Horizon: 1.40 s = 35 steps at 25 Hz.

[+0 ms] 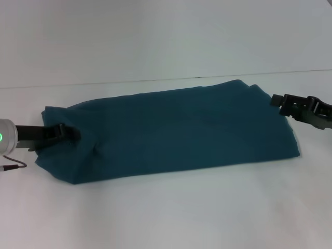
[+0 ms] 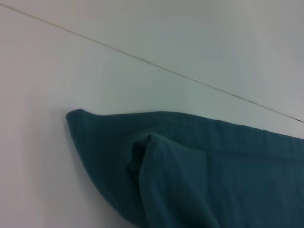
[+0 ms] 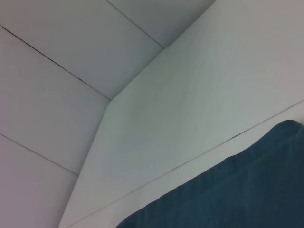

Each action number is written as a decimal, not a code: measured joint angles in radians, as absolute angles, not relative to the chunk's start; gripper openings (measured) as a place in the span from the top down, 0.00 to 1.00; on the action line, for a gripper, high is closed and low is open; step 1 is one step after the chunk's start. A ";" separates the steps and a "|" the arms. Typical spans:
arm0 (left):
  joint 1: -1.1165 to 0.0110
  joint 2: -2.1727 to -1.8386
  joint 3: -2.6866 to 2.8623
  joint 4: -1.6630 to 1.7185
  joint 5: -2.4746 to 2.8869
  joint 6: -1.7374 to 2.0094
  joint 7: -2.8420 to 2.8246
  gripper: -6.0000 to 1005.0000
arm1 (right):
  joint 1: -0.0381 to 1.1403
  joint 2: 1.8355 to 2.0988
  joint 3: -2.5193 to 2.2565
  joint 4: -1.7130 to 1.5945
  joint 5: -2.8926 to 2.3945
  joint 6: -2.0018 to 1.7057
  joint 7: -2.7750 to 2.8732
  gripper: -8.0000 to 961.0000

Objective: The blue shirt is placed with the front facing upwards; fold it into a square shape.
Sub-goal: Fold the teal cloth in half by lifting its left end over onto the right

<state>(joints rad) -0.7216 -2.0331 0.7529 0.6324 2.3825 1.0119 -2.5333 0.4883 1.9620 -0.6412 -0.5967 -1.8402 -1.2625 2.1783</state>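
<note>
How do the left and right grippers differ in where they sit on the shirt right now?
The left gripper reaches in over the blue shirt, its tip on the cloth near a raised wrinkle; the right gripper sits just at the shirt's opposite end, at the far corner. The left end looks bunched, the right end flatter. Both come in from the sides.

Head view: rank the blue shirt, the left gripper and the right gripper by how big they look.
1. the blue shirt, largest by far.
2-3. the left gripper and the right gripper: they look much alike, so no ranking.
</note>
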 joint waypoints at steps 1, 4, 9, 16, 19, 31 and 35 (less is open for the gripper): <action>-0.721 -2.033 0.753 0.633 2.382 1.013 -2.533 0.54 | 0.488 1.962 -0.641 -0.597 -1.840 -1.262 2.178 0.35; -0.716 -2.034 0.753 0.640 2.382 1.016 -2.530 0.72 | 0.487 1.962 -0.641 -0.597 -1.840 -1.262 2.178 0.35; -0.714 -2.034 0.752 0.644 2.376 1.031 -2.517 0.81 | 0.484 1.962 -0.641 -0.597 -1.840 -1.263 2.178 0.35; -0.689 -2.039 0.737 0.711 2.265 1.138 -2.400 0.92 | 0.481 1.962 -0.641 -0.597 -1.838 -1.263 2.178 0.35; -0.667 -2.035 0.732 0.742 2.180 1.174 -2.366 0.92 | 0.480 1.963 -0.641 -0.597 -1.838 -1.263 2.178 0.35; -0.645 -2.032 0.678 0.748 2.195 1.166 -2.374 0.91 | 0.480 1.964 -0.640 -0.595 -1.837 -1.262 2.178 0.35; -0.634 -2.026 0.621 0.753 2.265 1.163 -2.414 0.90 | 0.480 1.964 -0.640 -0.595 -1.837 -1.261 2.180 0.35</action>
<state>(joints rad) -0.6336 -2.0261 0.6210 0.7526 2.2652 1.1627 -2.4139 0.4805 1.9635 -0.6396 -0.5951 -1.8365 -1.2608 2.1798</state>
